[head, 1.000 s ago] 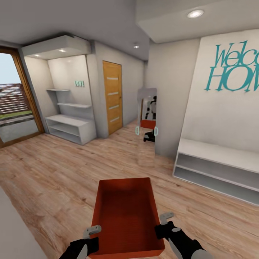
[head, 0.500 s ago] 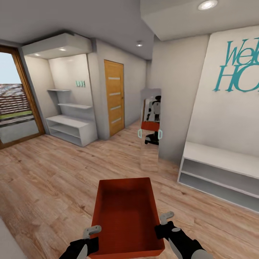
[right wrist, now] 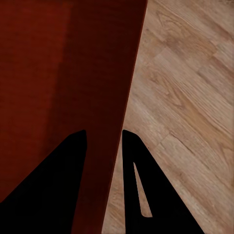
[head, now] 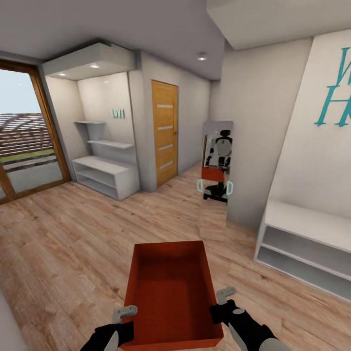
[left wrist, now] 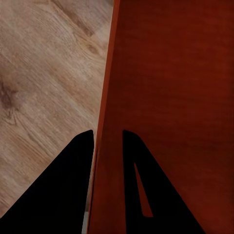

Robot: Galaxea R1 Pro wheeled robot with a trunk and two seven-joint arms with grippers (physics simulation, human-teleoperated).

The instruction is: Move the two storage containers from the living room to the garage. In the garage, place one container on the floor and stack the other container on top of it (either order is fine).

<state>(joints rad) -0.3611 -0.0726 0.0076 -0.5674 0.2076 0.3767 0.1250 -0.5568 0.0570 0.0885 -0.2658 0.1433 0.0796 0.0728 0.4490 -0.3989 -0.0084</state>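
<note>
I carry one storage container over wood-plank flooring. My left gripper clamps its left wall, my right gripper its right. A mirror stands ahead.

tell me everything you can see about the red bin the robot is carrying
The storage container is a red-orange rectangular open-top bin with plain thin walls, empty inside. It is held level above the light wood-plank flooring, long axis pointing away from the robot. The left gripper pinches its left wall and the right gripper its right wall, one finger inside, one outside.
</note>
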